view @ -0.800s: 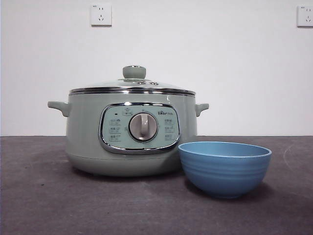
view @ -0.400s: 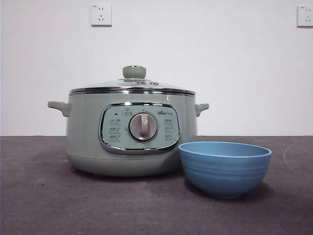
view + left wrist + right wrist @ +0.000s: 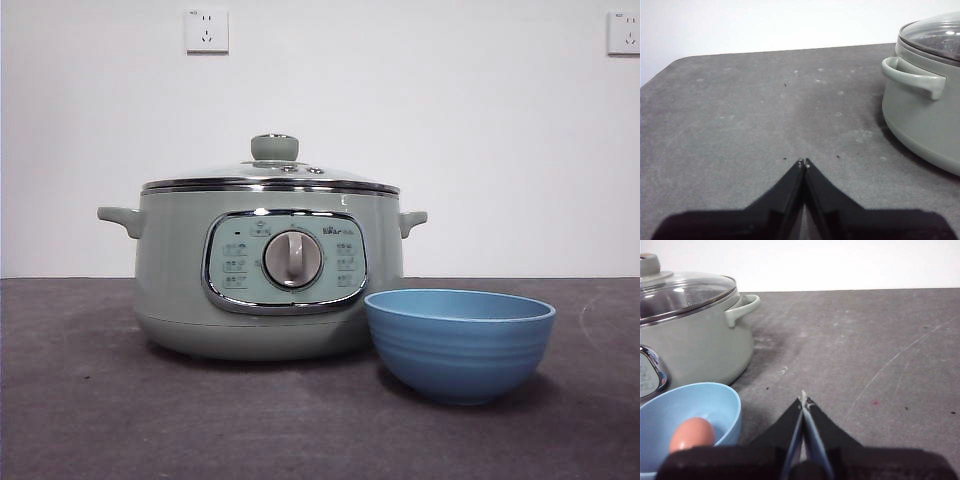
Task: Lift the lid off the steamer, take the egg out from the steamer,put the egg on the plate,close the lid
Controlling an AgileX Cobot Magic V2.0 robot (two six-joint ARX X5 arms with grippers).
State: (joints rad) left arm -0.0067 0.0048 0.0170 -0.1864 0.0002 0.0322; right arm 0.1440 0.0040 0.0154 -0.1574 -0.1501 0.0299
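Standing on a dark grey table (image 3: 80, 420), a wide mint-green steamer (image 3: 180, 290) faces the front camera, its chrome-framed control panel and silver dial (image 3: 293, 259) turned toward the viewer. The glass lid (image 3: 270, 176) sits closed on the pot, its pale green knob on top. Just beside the steamer, nearer the camera and toward the picture's right, stands the plate (image 3: 460, 345), a deep sky-blue bowl with faint ridges; from this low angle its inside is hidden. Two white wall sockets (image 3: 206, 30) show high on the white wall behind. No arm appears in this view.

From the left wrist camera, the left gripper (image 3: 803, 162) hovers over bare table with its two black jaws pressed together, holding nothing. The steamer (image 3: 920, 120) stands well apart from it, one side handle (image 3: 914, 77) and the edge of the lid (image 3: 935, 40) showing.

From the right wrist camera, the right gripper (image 3: 803, 401) is likewise clenched shut and empty above the table. Near it, the plate (image 3: 715, 400) holds a brown egg (image 3: 692, 434) resting inside. The steamer (image 3: 705, 350) stands just behind the plate, with the lid (image 3: 685, 292) in place on it.
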